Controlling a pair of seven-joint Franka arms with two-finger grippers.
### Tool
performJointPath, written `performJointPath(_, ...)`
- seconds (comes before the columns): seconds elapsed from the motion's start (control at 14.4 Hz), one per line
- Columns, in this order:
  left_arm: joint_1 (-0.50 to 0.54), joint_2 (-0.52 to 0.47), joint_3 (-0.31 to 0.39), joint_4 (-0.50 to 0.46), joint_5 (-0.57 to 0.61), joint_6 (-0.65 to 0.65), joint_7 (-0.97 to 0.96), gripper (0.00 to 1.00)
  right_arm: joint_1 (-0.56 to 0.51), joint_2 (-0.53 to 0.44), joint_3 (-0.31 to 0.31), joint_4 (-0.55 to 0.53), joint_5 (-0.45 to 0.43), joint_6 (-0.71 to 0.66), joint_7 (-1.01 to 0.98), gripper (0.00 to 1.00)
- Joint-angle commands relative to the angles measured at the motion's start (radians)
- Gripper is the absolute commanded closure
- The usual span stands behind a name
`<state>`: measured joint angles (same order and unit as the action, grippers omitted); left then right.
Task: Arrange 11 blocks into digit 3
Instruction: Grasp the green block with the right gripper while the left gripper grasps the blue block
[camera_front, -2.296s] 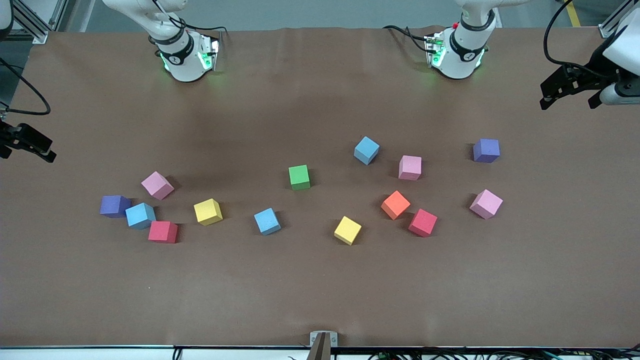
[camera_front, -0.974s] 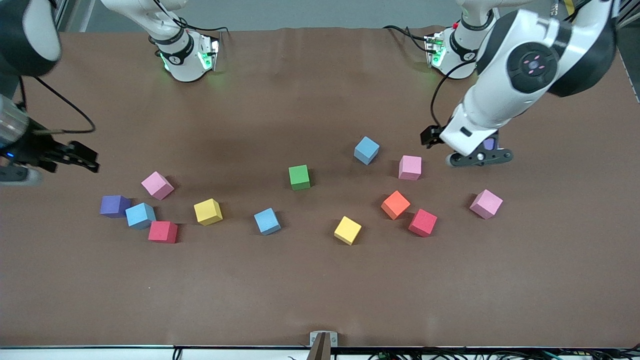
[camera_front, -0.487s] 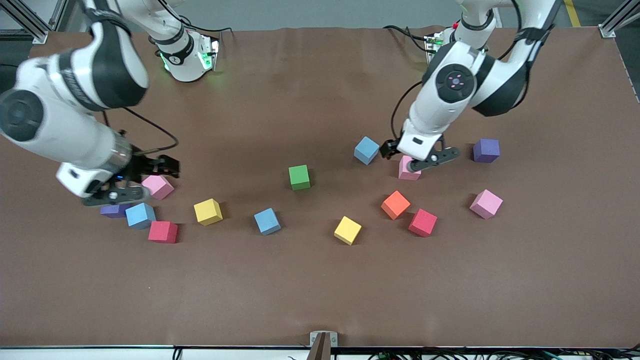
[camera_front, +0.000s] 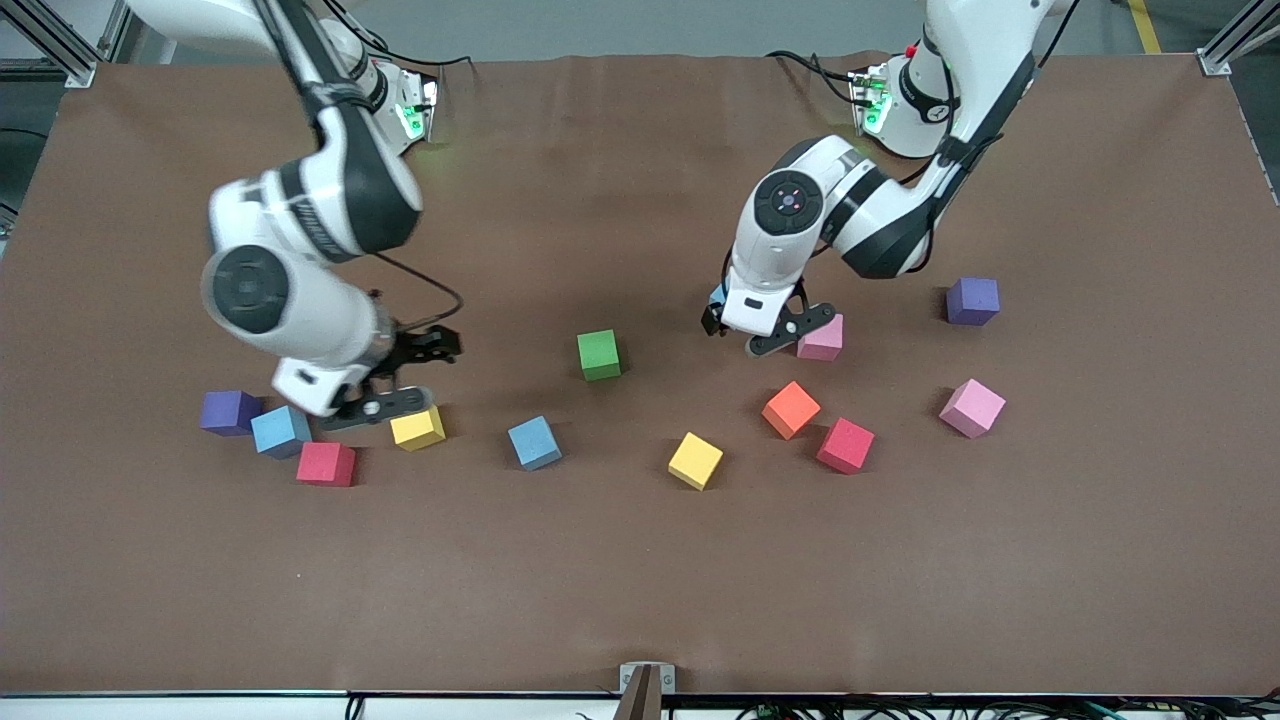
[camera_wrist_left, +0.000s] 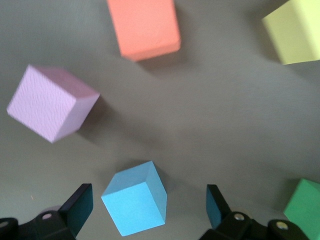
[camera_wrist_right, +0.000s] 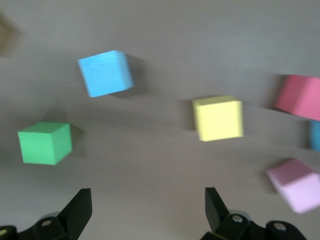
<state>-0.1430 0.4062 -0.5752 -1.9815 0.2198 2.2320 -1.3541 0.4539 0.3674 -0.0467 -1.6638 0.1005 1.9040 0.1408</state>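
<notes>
Blocks: small matte foam cubes, equal-sided with no long axis, scattered singly on the brown counter (camera_front: 640, 560), turned at differing angles.
Left tool (camera_wrist_left: 150, 212): fingers spread, over a light blue cube (camera_wrist_left: 135, 198); a pink cube (camera_front: 822, 338) just beside it, an orange cube (camera_front: 791, 409) nearer the front camera.
Right tool (camera_front: 400, 378): fingers spread, empty, over the counter beside a yellow cube (camera_front: 418, 428).
Green cube (camera_front: 599, 354): between the two tools.
Purple cubes (camera_front: 973, 301): one toward each end of the counter.
</notes>
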Motion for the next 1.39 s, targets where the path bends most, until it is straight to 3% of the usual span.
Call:
performJointPath(0.0, -0.01, -0.007, -0.005, -0.057, 0.021, 0.003, -0.164, 0.0, 0.128, 0.043, -0.012, -0.048, 0.016, 0.101, 0.086, 0.0)
performJointPath(0.28, -0.013, -0.006, -0.005, -0.146, 0.021, 0.079, -0.278, 0.0, 0.245, 0.154, -0.012, -0.036, 0.03, 0.205, 0.203, 0.0)
performJointPath(0.42, -0.01, -0.006, -0.003, -0.198, 0.021, 0.156, -0.31, 0.0, 0.261, 0.201, -0.012, -0.025, 0.108, 0.254, 0.203, 0.0)
performJointPath(0.7, -0.009, 0.028, -0.003, -0.207, 0.021, 0.225, -0.344, 0.0, 0.298, 0.263, -0.012, -0.011, 0.142, 0.323, 0.206, 0.0)
performJointPath(0.83, -0.007, 0.051, -0.003, -0.206, 0.026, 0.256, -0.347, 0.14, 0.311, 0.265, -0.012, -0.013, 0.14, 0.322, 0.206, 0.0)
performJointPath(0.97, -0.007, 0.059, -0.003, -0.201, 0.035, 0.262, -0.344, 0.41, 0.315, 0.268, -0.012, -0.011, 0.14, 0.323, 0.206, 0.0)
performJointPath(1.18, -0.013, 0.057, -0.008, -0.178, 0.085, 0.261, -0.323, 0.73, 0.313, 0.298, -0.012, 0.01, 0.13, 0.323, 0.204, 0.02)
performJointPath(1.32, -0.027, 0.054, -0.021, -0.163, 0.11, 0.255, -0.272, 0.84, 0.312, 0.318, -0.013, 0.028, 0.128, 0.331, 0.2, 0.05)
